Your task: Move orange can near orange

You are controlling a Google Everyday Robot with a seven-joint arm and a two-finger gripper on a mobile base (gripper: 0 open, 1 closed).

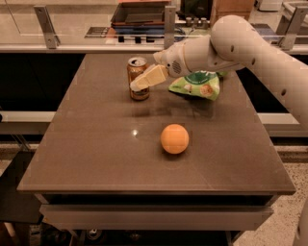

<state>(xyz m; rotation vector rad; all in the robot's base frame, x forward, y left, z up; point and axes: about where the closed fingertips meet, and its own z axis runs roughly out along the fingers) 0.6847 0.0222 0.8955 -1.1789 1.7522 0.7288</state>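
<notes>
The orange can (137, 72) stands upright on the far part of the brown table (96, 144), golden-orange with a silver top. The orange (174, 139) is a round smooth fruit lying nearer the front, right of the can and well apart from it. My gripper (140, 82) comes in from the right at the end of the white arm (231, 45) and sits right at the can, overlapping its front right side. The can's lower right side is hidden behind the gripper.
A green snack bag (197, 85) lies just right of the can, under the arm. Behind the table runs a railing with metal posts (169, 24) and a counter with a dark tray (139, 12). The table's front edge is close to the camera.
</notes>
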